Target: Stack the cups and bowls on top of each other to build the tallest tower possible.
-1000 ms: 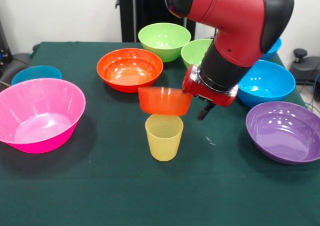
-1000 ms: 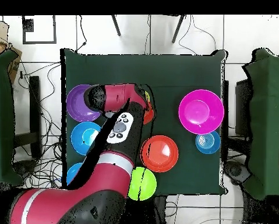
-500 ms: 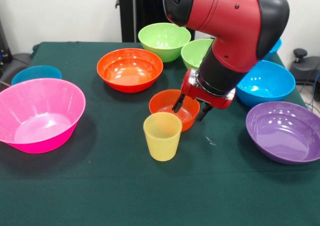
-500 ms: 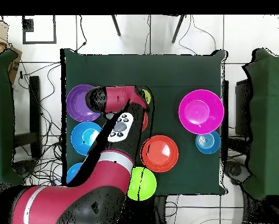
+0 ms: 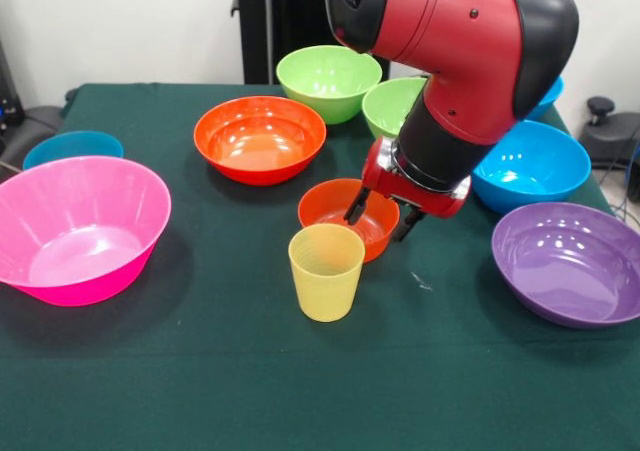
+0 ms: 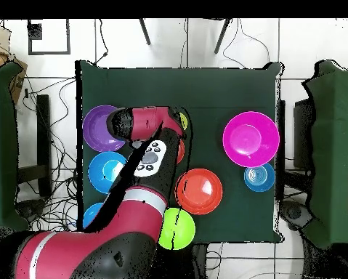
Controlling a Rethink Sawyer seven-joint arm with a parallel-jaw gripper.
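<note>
The pale-yellow cup stands upright on the green table, mid-front; its edge peeks out by the arm in the overhead view. The small orange bowl sits on the table just behind it. My gripper is open and low over that bowl's right side: one finger is inside the bowl, the other outside, with the rim between them. The large orange bowl, two lime green bowls, the pink bowl, the purple bowl and blue bowls stand singly. No tower stands.
A third blue bowl shows behind my arm at the back right. My arm covers the table's middle left in the overhead view. Pink and small blue bowls lie at its right side.
One second ago the small orange bowl hung tilted in my gripper above the cup. It now rests on the table behind the cup, and the fingers are open. The last half second shows almost no motion.
</note>
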